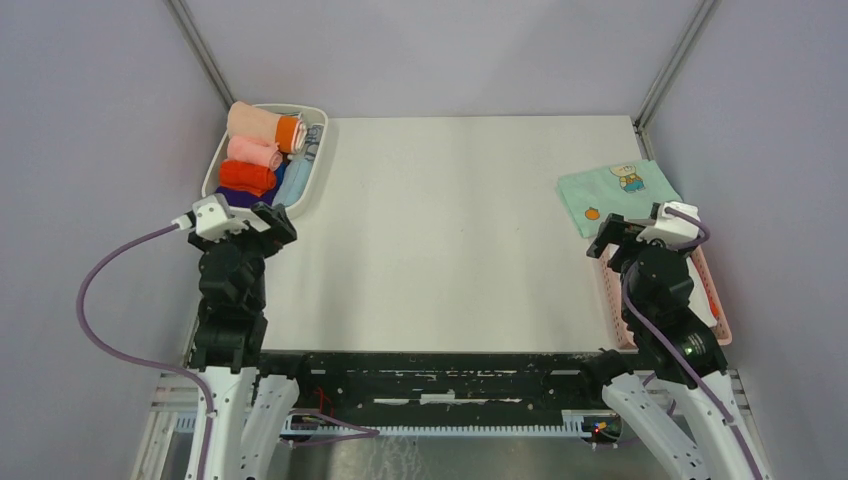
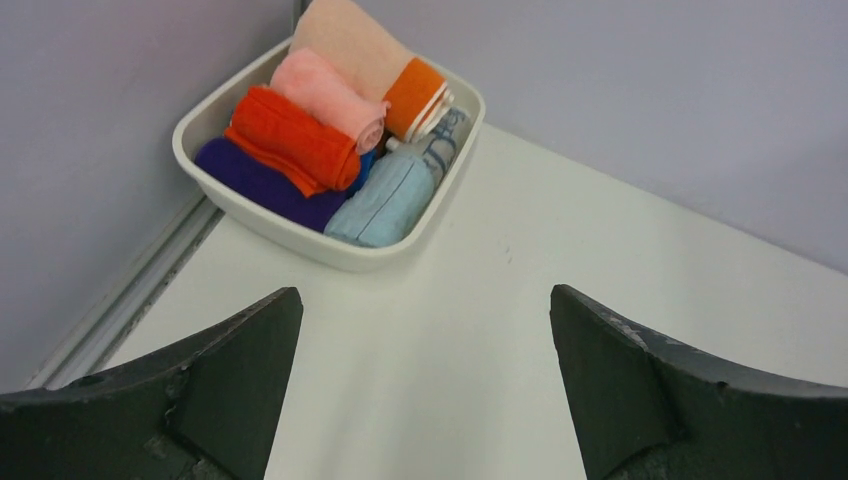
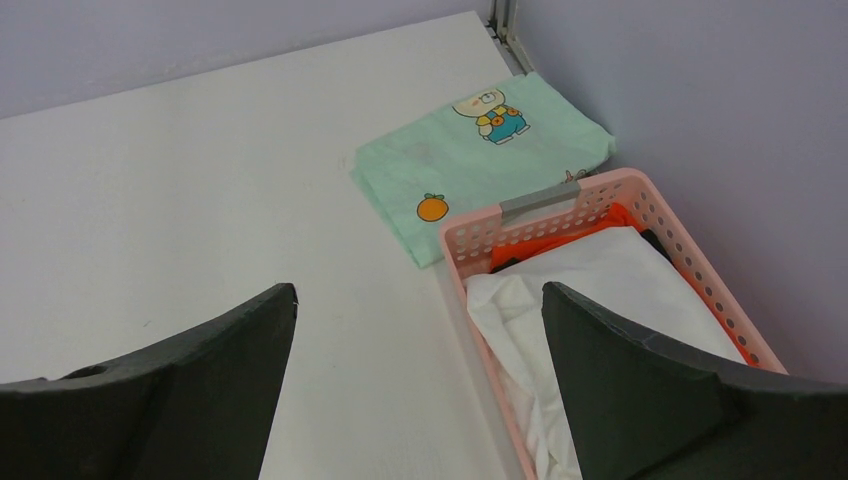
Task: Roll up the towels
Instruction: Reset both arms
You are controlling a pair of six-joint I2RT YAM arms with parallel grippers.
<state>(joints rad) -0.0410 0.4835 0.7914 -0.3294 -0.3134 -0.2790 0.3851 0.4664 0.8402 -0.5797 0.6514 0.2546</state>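
A: Since the loose stuff lies in the pink basket (image 3: 700,262) at the right edge of the table (image 1: 450,220), we'd start w/ the right gripper (image 3: 419,290): jaws spread wide, nothing in them. Same for the left gripper (image 2: 422,295): wide apart, empty, facing the white tray (image 2: 290,238).

B: What's on top in there?

A: A pale cloth (image 3: 600,268), crumpled, w/ a red-orange towel (image 3: 535,248) under it, only a strip showing at the far end. We see no print on the pale one, so can't confirm it's ours.

B: Handling?

A: Light, limp, no stiffness, we reckon. It'll prob. sag, bunch and drag the layer below. We'd pinch a corner or raised fold, not the middle, then spread it flat on open table.

B: Hidden bits?

A: Our right finger covers the basket's near half, so stack depth is unknown. In the tray, the red-orange roll (image 2: 295,140) and pink roll (image 2: 325,95) sit packed among other rolls. The mint-green cloth (image 3: 480,160) lies against the basket's far end, poss. under it. We can't tell.
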